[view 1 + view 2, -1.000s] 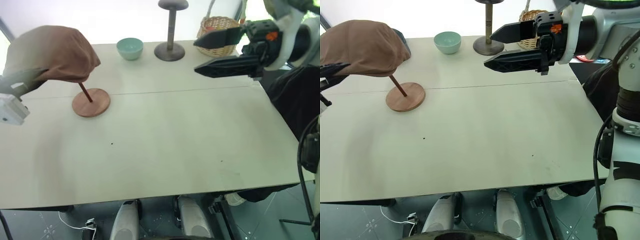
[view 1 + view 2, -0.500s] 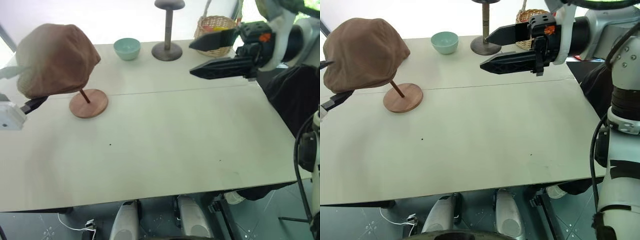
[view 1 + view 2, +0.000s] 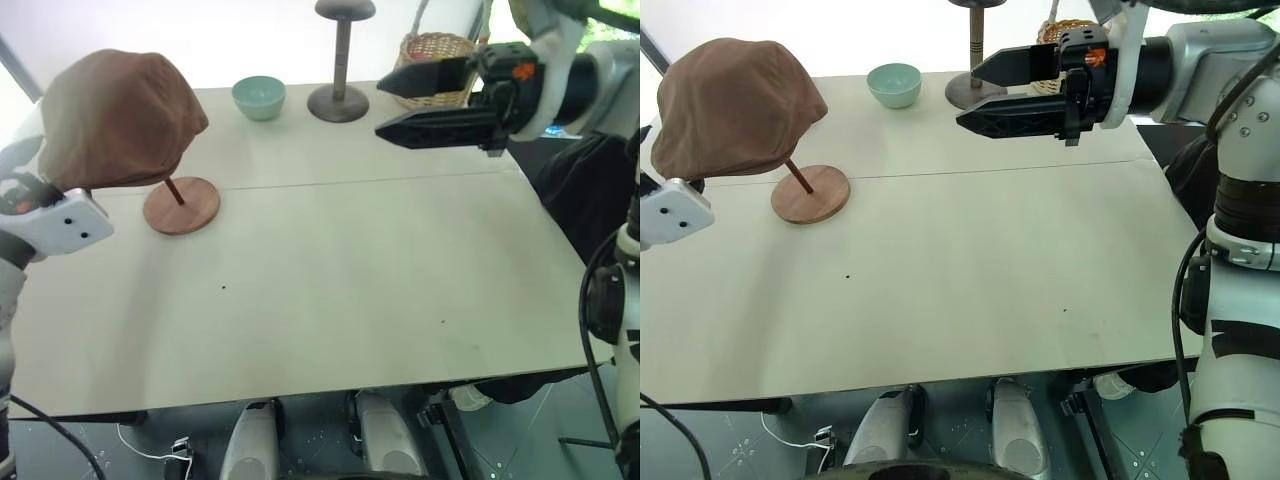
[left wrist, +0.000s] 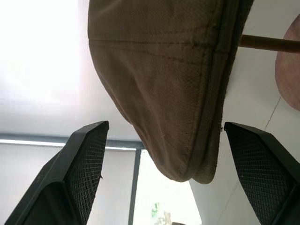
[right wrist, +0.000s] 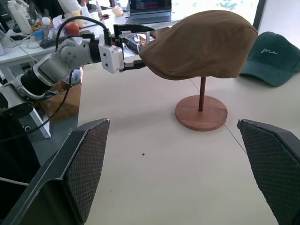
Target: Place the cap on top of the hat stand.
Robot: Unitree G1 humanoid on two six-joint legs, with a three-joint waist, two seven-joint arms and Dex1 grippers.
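Observation:
The brown cap [image 3: 120,120] rests on top of the hat stand, whose thin rod [image 3: 172,188] slants down to a round wooden base [image 3: 182,205] at the table's left. My left gripper [image 5: 138,47] is open at the cap's left edge. Its black fingers [image 4: 79,164] stand wide on either side of the drooping rim [image 4: 187,154] without touching it. My right gripper [image 3: 380,110] is open with nothing in it, held level above the table's far right and pointing left.
A teal bowl [image 3: 259,97], a dark grey upright stand [image 3: 340,100] and a wicker basket [image 3: 440,50] line the table's far edge. A dark baseball cap [image 5: 269,58] lies behind the hat stand. Cluttered desks [image 5: 28,42] stand beyond the table's left side.
My left gripper has let go of the cap's edge and opened, and its wrist has turned and dropped a little. The cap stays on the stand. My right arm has not moved.

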